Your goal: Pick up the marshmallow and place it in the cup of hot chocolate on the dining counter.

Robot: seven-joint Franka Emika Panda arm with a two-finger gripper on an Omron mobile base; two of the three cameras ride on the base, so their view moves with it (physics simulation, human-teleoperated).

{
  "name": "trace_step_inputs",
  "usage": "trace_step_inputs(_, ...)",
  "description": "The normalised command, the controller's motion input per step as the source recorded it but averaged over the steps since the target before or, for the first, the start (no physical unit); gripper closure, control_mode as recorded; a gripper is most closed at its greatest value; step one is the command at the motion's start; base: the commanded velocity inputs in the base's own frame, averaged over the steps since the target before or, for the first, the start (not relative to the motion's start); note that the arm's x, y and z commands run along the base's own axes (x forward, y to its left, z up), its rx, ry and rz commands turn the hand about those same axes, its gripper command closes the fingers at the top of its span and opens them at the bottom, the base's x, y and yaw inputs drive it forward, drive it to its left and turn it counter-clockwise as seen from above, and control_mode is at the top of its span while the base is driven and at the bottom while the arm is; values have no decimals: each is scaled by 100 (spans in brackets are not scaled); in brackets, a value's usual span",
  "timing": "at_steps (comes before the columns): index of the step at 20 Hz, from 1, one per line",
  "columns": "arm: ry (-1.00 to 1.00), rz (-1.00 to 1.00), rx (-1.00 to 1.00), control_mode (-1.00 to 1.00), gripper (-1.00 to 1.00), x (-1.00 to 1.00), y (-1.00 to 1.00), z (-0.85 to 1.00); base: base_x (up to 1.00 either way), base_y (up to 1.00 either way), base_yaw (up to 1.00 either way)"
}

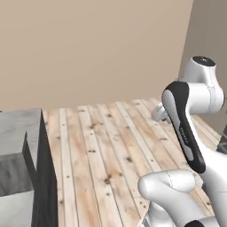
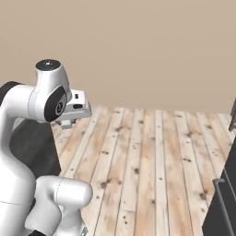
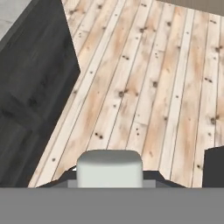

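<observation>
Jaws closed on the marshmallow (image 3: 109,168), an off-white block seated between the two dark fingertips (image 3: 70,178). Held well above the wooden plank floor (image 3: 144,87), clear of every surface. Dark grey wood-grain side of the worktop (image 3: 30,92) beyond the jaws, to one side. Gripper (image 2: 76,108) raised at the end of the white arm.

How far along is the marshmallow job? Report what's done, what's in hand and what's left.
Done: the marshmallow is picked up; the hand view shows the off-white block sitting between the tips of the gripper, which is shut on it. In hand: the arm carries it over the wooden floor, beside the dark side of the counter. Left: reaching the cup and dropping the marshmallow in.
</observation>
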Motion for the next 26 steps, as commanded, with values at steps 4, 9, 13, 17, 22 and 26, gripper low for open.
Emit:
trace_step_inputs(4, 0, 0, 0, 100, 100, 0, 0, 0, 100, 18, 29)
trace_step_inputs(9, 0, 0, 0, 100, 100, 0, 0, 0, 100, 1, 49)
trace_step_inputs(13, 0, 0, 0, 100, 100, 0, 0, 0, 100, 0, 56)
trace_step_inputs(17, 0, 0, 0, 100, 100, 0, 0, 0, 100, 0, 62)
trace_step_inputs(22, 0, 0, 0, 100, 100, 0, 0, 0, 79, 0, 91)
trace_step_inputs(26, 0, 0, 0, 100, 100, 0, 0, 0, 14, 0, 100)
